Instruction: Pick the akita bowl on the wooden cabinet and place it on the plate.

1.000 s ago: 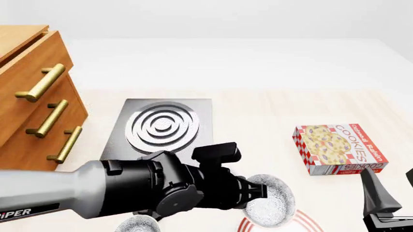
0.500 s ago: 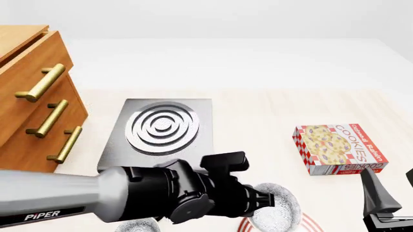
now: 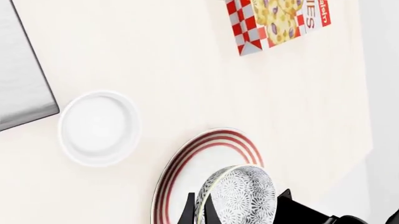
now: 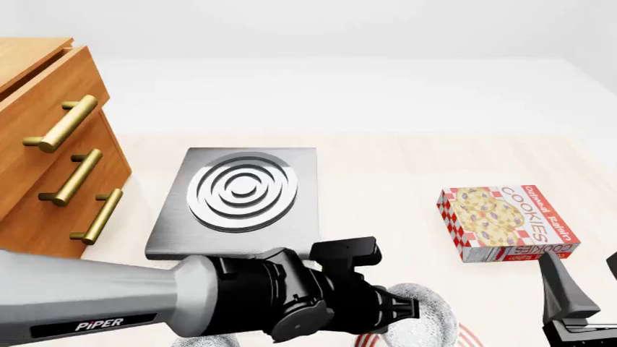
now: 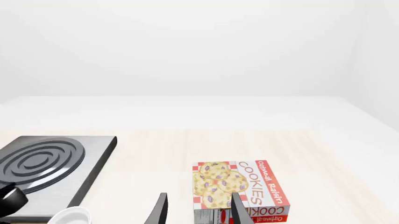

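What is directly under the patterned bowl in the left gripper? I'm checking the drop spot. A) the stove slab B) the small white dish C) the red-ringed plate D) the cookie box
C: in the left wrist view the bowl, held in the left gripper, hangs over the red-ringed plate.

Front camera looks forward and down over the table [image 4: 386,173]; left wrist camera peers steeply down, close; right wrist looks level ahead. All 3 share the cookie box [image 4: 506,223], at 3 o'clock in the front view.

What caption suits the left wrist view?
Left gripper holds the akita bowl over the plate, beside a white ramekin.
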`<state>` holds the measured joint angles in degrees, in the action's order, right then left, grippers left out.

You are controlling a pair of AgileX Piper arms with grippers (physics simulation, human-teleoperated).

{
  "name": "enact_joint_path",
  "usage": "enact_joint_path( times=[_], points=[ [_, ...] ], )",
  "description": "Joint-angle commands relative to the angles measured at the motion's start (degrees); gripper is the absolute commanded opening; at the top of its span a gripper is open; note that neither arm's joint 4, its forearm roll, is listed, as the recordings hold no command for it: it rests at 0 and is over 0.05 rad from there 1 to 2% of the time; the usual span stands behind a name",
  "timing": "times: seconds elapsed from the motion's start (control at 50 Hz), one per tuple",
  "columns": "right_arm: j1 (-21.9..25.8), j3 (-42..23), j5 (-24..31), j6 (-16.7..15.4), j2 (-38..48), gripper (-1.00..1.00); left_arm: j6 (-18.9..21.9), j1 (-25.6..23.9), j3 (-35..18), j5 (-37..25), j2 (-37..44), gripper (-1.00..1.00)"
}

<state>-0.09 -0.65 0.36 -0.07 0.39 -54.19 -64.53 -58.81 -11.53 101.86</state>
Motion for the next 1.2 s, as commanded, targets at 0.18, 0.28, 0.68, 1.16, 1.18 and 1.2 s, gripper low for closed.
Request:
enact_joint_path(
  times=[0.18, 0.28, 0.68, 1.16, 1.18, 1.2],
  points=[
    [0.0, -0.08, -0.08, -0.09, 0.13, 1.0, -1.5, -1.1, -0.81, 1.72, 2.68, -1.0],
    [0.0, -0.07, -0.1, -0.02, 0.17, 1.0, -1.74, -1.13, -1.06, 2.05, 3.53, -1.0],
    [-0.01, -0.11, -0.21, -0.06, 0.29, 1.0, -3.61, -2.75, -1.23, 3.78, 6.17, -1.0],
    [0.0, 0.0, 0.2, -0.03, -0.2, 1.0, -3.57, -2.46, -0.33, 4.47, 5.87, -1.0],
    [0.0, -0.02, 0.2, -0.06, -0.19, 1.0, -3.56, -2.46, -0.36, 4.44, 5.86, -1.0],
    [0.0, -0.02, 0.2, -0.06, -0.18, 1.0, -3.66, -2.53, -0.37, 4.47, 5.85, -1.0]
  ],
)
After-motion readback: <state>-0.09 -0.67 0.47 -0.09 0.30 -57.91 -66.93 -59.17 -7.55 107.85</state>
